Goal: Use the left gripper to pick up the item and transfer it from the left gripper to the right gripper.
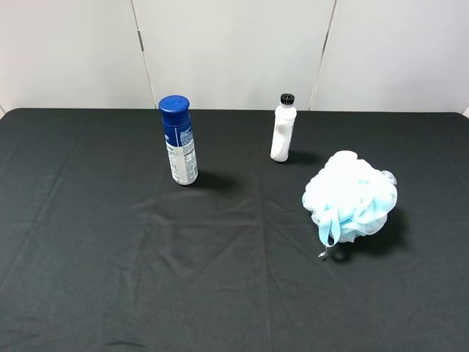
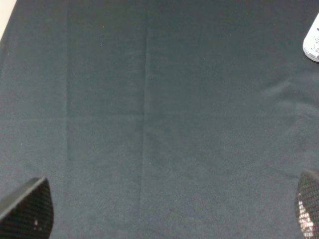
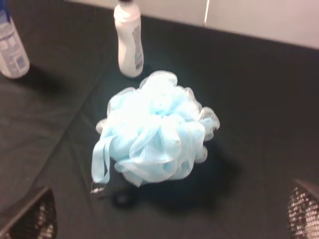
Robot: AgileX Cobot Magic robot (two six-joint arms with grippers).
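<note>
Black cloth (image 1: 146, 279) carries the bath pouf (image 1: 350, 196) at four o'clock; white bottle (image 1: 283, 128) at its eleven, spray can (image 1: 179, 141) farther at ten. Left gripper (image 2: 164, 211) spread wide over bare cloth, holding nothing. Right gripper (image 3: 169, 214) likewise released, pouf just ahead, unobstructed.

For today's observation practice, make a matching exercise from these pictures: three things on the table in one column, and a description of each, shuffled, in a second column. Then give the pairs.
Column 1
1. pouf
2. spray can
3. small bottle

Column 2
A. white with a black cap, upright near the back
B. pale blue and white mesh, lying on the right of the cloth
C. blue cap, upright left of the middle

Pairs: 1-B, 2-C, 3-A
</note>
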